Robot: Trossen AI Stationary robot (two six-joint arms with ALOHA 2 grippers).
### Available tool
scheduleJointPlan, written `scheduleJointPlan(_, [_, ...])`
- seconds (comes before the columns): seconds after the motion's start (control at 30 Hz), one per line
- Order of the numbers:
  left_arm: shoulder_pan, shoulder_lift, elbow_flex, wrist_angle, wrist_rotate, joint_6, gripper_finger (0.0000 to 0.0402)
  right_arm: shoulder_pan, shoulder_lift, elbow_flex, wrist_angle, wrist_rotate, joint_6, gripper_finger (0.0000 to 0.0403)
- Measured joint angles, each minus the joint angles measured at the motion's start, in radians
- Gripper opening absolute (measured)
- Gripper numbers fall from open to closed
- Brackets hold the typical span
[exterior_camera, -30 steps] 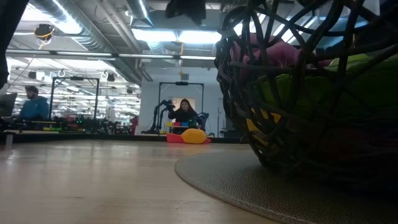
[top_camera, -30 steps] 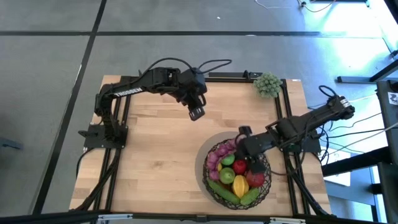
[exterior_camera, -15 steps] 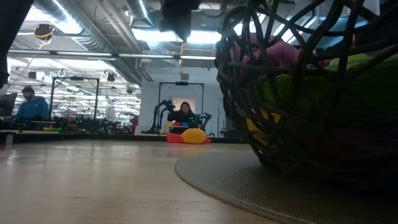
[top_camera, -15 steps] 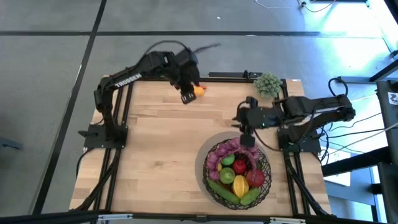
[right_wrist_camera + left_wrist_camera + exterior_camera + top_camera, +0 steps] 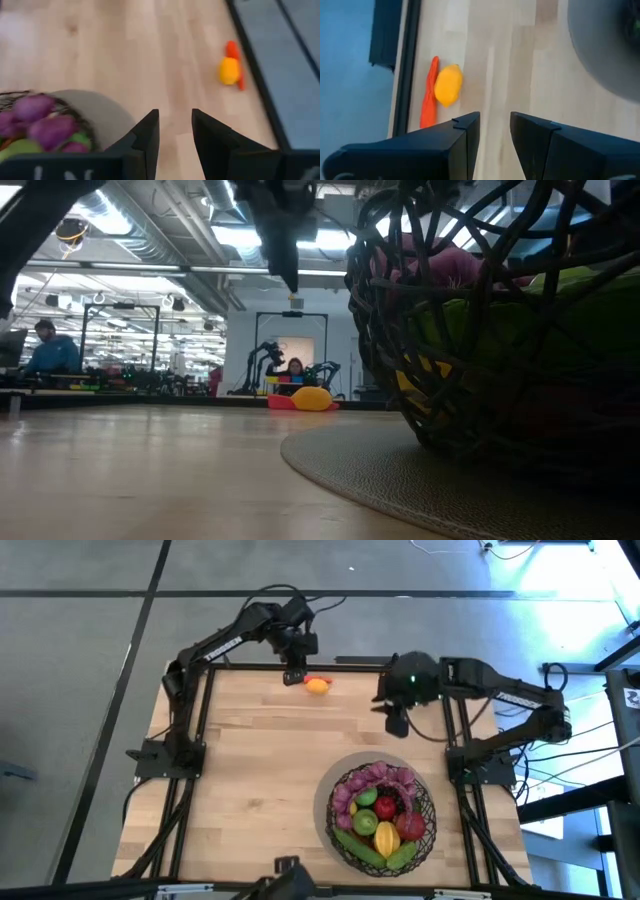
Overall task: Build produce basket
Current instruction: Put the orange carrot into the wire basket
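Observation:
The dark woven basket [image 5: 432, 812] stands near the table's front right on a round grey mat. It holds purple grapes [image 5: 378, 780], a green apple, red fruit, a lemon and a cucumber. A yellow lemon [image 5: 318, 686] lies on the wood at the far edge, with a red-orange chili [image 5: 428, 97] beside it. My left gripper [image 5: 293, 678] hangs open just left of that lemon, above the table, with nothing between its fingers. My right gripper [image 5: 396, 727] is open too. It hangs over bare wood between the basket and the far edge, and is empty in its wrist view [image 5: 175, 131].
The grey mat [image 5: 380, 470] reaches a little past the basket's foot. A black frame rail [image 5: 360, 662] runs along the table's far edge, close behind the lemon. Bare wood fills the table's left half and middle. In the low view, people sit far off in the room.
My left gripper has swung toward the far edge and come down beside the lemon, rolling as it went. My right gripper has risen from the basket's far rim and moved toward the far edge. It now covers a green bunch at the far right corner.

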Motion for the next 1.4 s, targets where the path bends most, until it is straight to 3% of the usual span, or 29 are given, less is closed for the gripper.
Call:
scheduleJointPlan(0.27, [0.028,0.115,0.000,0.027,0.004,0.139,0.0096,-0.180,0.002,0.000,0.004,-0.006,-0.122,0.0111])
scheduleJointPlan(0.4, [0.031,0.174,0.000,0.027,-0.082,0.208,0.0096,-0.237,0.002,0.000,0.005,-0.007,-0.131,0.0111])
scheduleJointPlan(0.5, [0.054,0.220,0.000,0.027,-0.088,0.256,0.0096,-0.265,0.003,0.000,0.010,-0.007,-0.120,0.0111])
scheduleJointPlan(0.87, [0.174,0.338,0.000,0.099,-0.027,0.362,0.0096,-0.317,0.003,-0.001,0.049,-0.007,-0.053,0.0111])
scheduleJointPlan(1.4, [0.184,0.374,0.000,0.158,0.017,0.396,0.0096,-0.330,0.003,-0.001,0.072,-0.025,-0.027,0.0111])
